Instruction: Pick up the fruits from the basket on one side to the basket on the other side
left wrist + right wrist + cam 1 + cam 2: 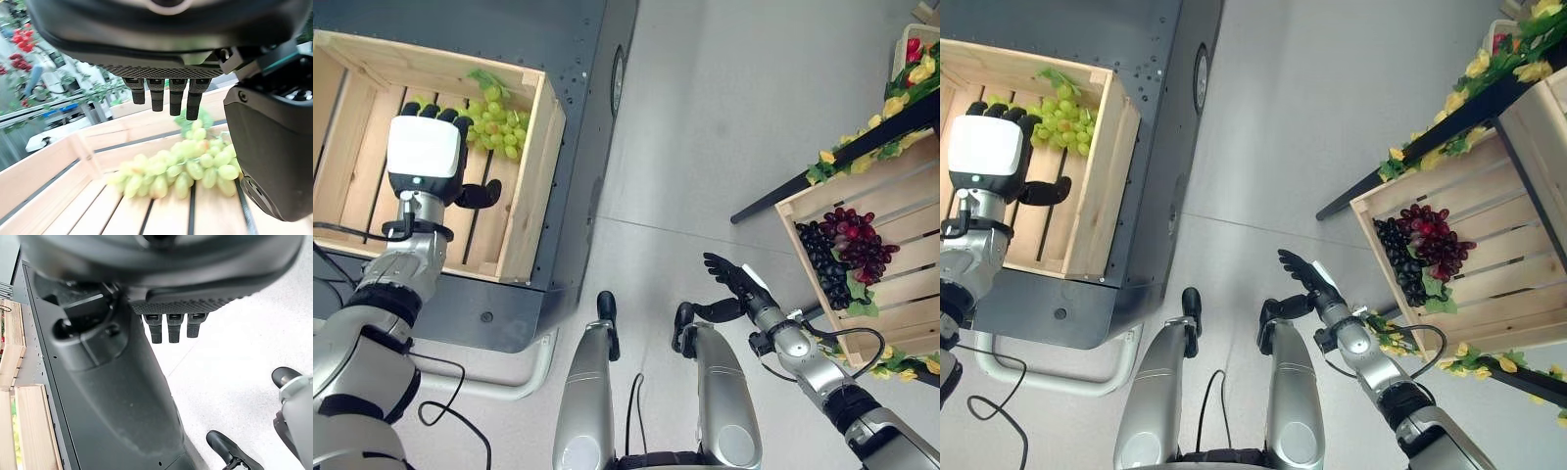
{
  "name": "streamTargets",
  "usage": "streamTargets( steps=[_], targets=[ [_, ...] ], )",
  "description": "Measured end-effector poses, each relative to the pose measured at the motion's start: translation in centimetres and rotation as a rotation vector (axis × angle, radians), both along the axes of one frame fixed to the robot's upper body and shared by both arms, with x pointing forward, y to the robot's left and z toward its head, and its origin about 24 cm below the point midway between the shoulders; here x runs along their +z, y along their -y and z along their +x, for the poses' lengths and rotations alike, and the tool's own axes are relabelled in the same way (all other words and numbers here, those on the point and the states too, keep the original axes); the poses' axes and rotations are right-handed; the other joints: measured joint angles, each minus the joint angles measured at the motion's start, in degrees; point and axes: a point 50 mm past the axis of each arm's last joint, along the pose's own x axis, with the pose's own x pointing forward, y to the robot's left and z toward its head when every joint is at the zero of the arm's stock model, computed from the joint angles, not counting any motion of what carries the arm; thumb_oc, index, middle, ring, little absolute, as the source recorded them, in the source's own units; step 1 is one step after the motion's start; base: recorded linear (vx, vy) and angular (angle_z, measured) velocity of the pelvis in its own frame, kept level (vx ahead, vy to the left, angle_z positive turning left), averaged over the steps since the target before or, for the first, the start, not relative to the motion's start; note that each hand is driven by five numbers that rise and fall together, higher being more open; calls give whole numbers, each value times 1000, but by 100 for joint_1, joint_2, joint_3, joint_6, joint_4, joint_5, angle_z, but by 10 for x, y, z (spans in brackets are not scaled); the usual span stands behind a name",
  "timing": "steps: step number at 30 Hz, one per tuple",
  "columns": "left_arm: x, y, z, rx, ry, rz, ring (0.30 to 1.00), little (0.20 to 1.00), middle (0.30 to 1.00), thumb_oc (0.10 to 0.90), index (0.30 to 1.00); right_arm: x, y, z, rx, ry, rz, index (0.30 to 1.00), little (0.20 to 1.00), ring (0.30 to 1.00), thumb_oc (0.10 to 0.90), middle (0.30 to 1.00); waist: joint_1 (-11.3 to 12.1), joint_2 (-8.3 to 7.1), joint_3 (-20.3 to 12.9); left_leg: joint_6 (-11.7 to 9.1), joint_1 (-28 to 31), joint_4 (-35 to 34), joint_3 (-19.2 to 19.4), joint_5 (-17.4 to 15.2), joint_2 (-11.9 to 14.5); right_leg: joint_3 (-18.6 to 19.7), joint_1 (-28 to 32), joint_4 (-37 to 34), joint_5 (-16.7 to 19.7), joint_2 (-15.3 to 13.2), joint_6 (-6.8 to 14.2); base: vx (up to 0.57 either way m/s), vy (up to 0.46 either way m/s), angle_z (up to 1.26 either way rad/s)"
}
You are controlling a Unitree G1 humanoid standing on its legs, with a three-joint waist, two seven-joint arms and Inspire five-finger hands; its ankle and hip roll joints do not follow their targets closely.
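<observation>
Left wrist view: green grapes [181, 169] lie just beyond left hand's [424, 147] relaxed, empty fingers [176, 98].

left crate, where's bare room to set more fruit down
In the left crate, the green grapes crowd the far corner, with the left hand open just over them. The bare slats nearer the robot, bordered by the near wall and the right side wall, are free, as are the slats left of the hand.

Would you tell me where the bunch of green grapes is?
The bunch of green grapes lies in the wooden crate on the robot's left, just beyond the left hand.
</observation>
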Motion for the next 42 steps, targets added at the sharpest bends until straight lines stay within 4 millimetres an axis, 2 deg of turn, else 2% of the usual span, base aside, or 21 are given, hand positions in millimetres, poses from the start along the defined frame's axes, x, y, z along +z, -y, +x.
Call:
streamTargets(
  steps=[5, 11, 15, 18, 23, 27, 35, 42],
  targets=[
    [17, 4, 5, 7, 48, 11, 900, 900, 900, 800, 900, 0, 0, 0, 5, -3, 1, 900, 900, 900, 800, 900, -14, -43, -1, -33, -145, 64, -18, -7, 48, -18, -109, 28, -9, 36, -25, 0, 0, 0],
    [35, 5, 9, 37, 85, 30, 900, 900, 900, 800, 900, 0, -1, 0, 18, -8, 3, 900, 900, 900, 800, 900, -42, -170, -4, -56, -308, 145, -56, -30, 125, -140, -146, -38, -1, 91, -14, 21, 6, 5],
    [42, -5, 6, 105, 99, 32, 900, 900, 900, 800, 900, -2, -6, -1, 29, -10, 12, 900, 900, 900, 800, 900, -42, -381, -10, -53, -323, 250, -53, -105, 175, -161, -94, -59, 0, 140, -12, 37, 4, 0],
    [48, -8, 5, 121, 106, 33, 900, 900, 900, 800, 900, -1, -6, 0, 29, -8, 13, 900, 900, 900, 800, 900, -35, -476, -17, -35, -330, 262, -56, -118, 176, -177, -60, -109, 13, 143, 8, 0, 0, 0],
    [49, -10, 5, 135, 96, 31, 900, 900, 900, 800, 900, -1, -6, 0, 20, -14, 40, 900, 900, 900, 800, 900, -52, -494, -18, 23, -374, 322, -55, -158, 175, -178, -45, -132, 43, 141, 58, 6, 7, 0],
    [59, -13, 6, 158, 62, 60, 900, 900, 900, 800, 900, 0, -8, -1, 26, -9, 46, 900, 900, 900, 800, 900, -55, -562, -20, 31, -501, 380, -56, -200, 171, -176, -150, -140, 37, 133, 50, 5, 22, 1],
    [71, -16, 6, 177, 63, 64, 900, 900, 900, 800, 900, 2, -11, 0, 31, 0, 56, 900, 900, 900, 800, 900, -188, -617, -25, 109, -952, 559, -52, -209, 206, -207, -459, -114, 82, 152, 120, -4, 20, 4],
    [78, -23, 4, 210, 56, 88, 900, 900, 900, 800, 900, 6, -14, 0, 46, 22, 64, 900, 900, 900, 800, 900, -275, -643, -30, 140, -973, 628, -35, -249, 245, -194, -455, -107, 87, 182, 129, 18, 13, -1]
  ],
)
